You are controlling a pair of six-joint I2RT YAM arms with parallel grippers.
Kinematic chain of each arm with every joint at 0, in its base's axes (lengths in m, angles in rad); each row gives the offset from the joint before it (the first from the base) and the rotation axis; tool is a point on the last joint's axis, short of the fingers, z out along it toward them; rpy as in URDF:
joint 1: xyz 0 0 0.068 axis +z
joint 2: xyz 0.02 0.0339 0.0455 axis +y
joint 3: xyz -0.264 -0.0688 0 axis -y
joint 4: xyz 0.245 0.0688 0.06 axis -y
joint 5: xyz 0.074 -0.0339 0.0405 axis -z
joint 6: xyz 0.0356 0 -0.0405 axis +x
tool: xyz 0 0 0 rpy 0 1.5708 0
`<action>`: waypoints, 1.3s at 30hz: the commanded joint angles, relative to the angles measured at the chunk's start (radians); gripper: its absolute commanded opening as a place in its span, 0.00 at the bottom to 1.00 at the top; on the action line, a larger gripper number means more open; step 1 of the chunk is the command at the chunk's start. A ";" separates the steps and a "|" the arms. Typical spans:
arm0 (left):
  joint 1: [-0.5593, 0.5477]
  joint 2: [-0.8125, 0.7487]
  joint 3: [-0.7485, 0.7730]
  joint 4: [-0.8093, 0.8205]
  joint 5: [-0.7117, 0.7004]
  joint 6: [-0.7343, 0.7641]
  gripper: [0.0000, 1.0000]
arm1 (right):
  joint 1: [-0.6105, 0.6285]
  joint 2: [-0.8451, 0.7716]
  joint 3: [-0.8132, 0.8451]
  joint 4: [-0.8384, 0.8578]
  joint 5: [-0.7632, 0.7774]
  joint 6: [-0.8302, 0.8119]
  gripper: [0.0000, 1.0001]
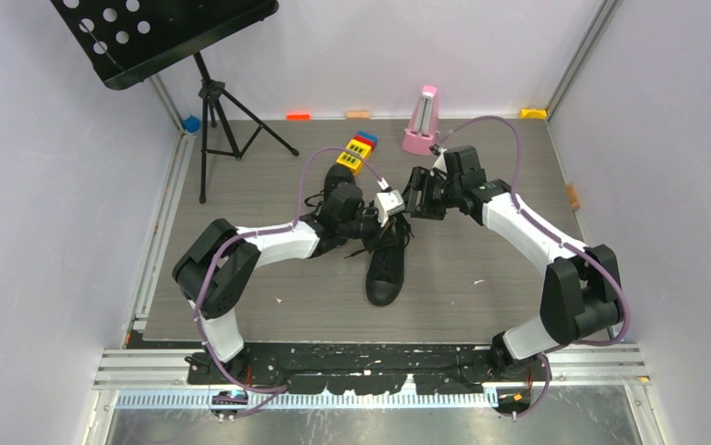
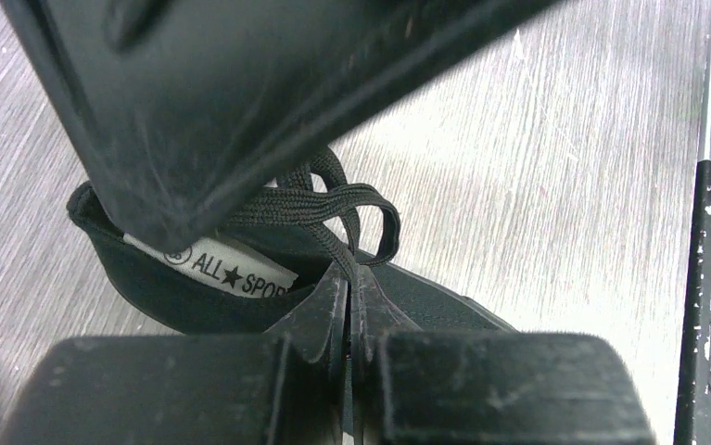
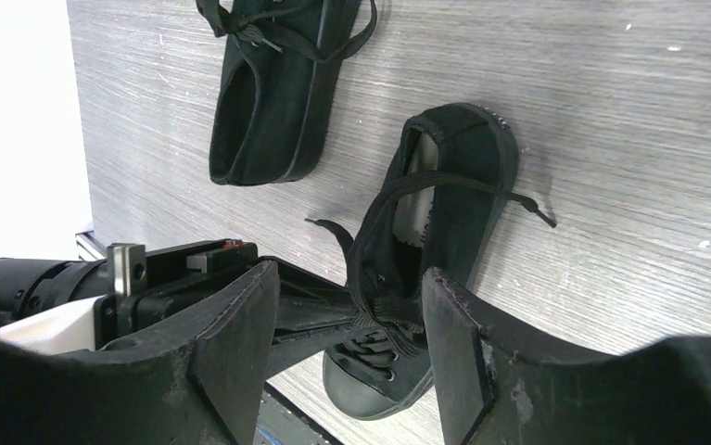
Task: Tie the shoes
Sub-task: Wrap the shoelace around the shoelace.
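Top view. Board: bare toward the near edge and the right side. First shoe mid-board, toe toward the bases. Second shoe behind it, partly under the left arm. Left gripper and right gripper close together over the first shoe's heel end. At the back: music stand, blocks, metronome.
Left wrist. Left gripper pressed together, pinching a lace loop above the shoe's opening.
Right wrist. Right gripper spread, a finger on either side of the pinched lace.
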 commanded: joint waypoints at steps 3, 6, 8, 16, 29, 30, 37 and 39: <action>-0.007 -0.018 -0.014 0.063 0.050 0.023 0.00 | -0.025 -0.088 0.001 0.006 0.059 -0.071 0.63; -0.007 -0.018 -0.017 0.070 0.048 0.014 0.00 | -0.041 -0.079 -0.007 0.006 0.147 -0.067 0.59; -0.007 -0.017 -0.018 0.071 0.040 0.012 0.00 | -0.047 -0.056 -0.003 -0.016 0.236 -0.060 0.55; -0.006 -0.015 -0.026 0.098 0.033 -0.014 0.00 | -0.066 0.021 -0.135 0.127 0.177 -0.030 0.51; 0.001 0.013 -0.025 0.132 0.009 -0.057 0.00 | -0.077 0.197 -0.177 0.410 -0.071 -0.085 0.51; 0.003 0.017 -0.024 0.134 0.011 -0.060 0.00 | -0.078 0.203 -0.179 0.436 -0.071 -0.093 0.52; 0.013 0.038 -0.015 0.139 0.033 -0.089 0.00 | -0.077 0.260 -0.230 0.678 -0.186 -0.103 0.42; 0.014 0.040 -0.012 0.138 0.037 -0.094 0.00 | -0.077 0.277 -0.223 0.681 -0.209 -0.099 0.32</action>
